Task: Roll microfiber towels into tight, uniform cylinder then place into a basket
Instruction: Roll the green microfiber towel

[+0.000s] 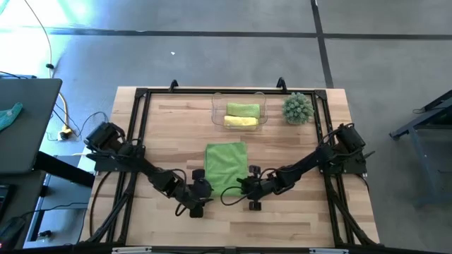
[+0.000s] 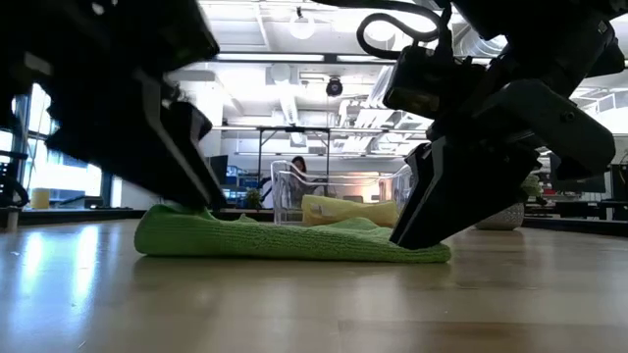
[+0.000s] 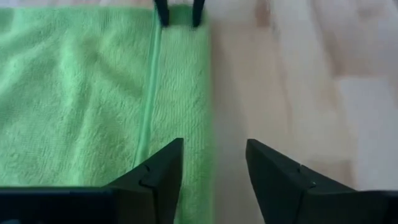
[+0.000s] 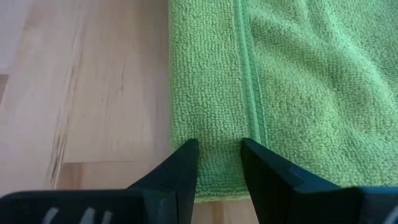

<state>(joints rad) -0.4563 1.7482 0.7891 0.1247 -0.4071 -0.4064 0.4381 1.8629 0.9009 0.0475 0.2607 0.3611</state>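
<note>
Lime green towel is spread flat on the desk. Both arms are stretched low to its near edge; left gripper and right gripper are held with jaws apart.

a pale wooden worktop with plank grain, edged by a dark metal frame. directly on it, near the middle and toward the front edge, lies a lime green towel, spread flat with a folded hem strip along its front side. at the back edge stands a clear plastic basket; inside it lie a rolled green towel and a rolled yellow towel, side by side. just beside the basket, toward the right back corner, sits a spiky green ball-shaped plant. the two arm bases are fixed at the worktop's left and right edges.
</note>
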